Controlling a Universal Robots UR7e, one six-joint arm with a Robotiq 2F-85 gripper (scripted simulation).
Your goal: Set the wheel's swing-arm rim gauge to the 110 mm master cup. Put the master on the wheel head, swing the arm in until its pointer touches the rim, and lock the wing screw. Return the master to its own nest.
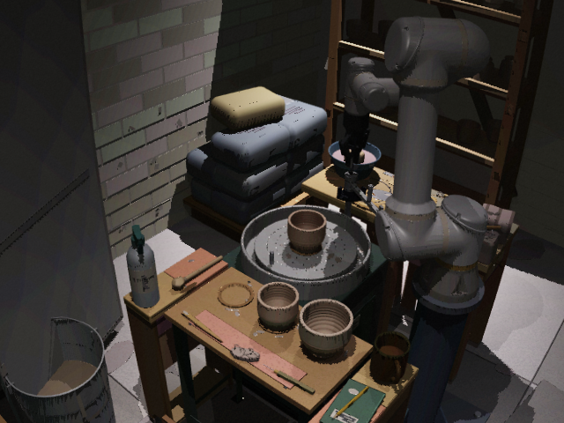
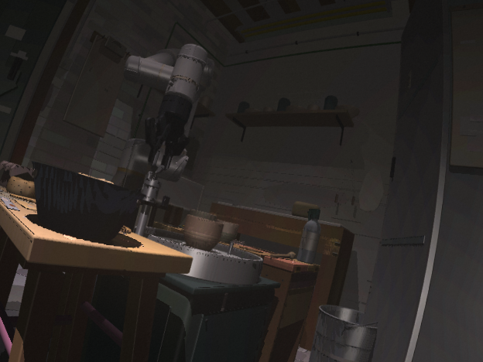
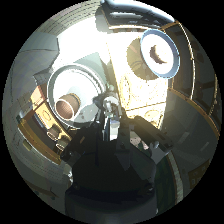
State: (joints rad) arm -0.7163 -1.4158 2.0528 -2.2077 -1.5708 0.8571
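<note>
The brown master cup (image 1: 306, 230) stands upright on the wheel head (image 1: 304, 249), inside the grey splash pan. Behind the pan rises the gauge post (image 1: 349, 193) with its wing screw (image 3: 110, 104) on top, and my gripper (image 1: 351, 166) hangs straight above it, open and holding nothing, fingers pointing down at the screw. The swing arm (image 1: 366, 198) runs off from the post. An empty ring nest (image 1: 235, 294) lies on the front table beside two other cups (image 1: 278, 304) (image 1: 325, 325).
Stacked clay bags (image 1: 259, 150) sit behind the wheel on the left. A blue bowl (image 1: 355, 157) with a sponge stands on the rear bench just behind the post. A spray bottle (image 1: 142, 268), wooden tools and a bucket (image 1: 59, 371) are on the left.
</note>
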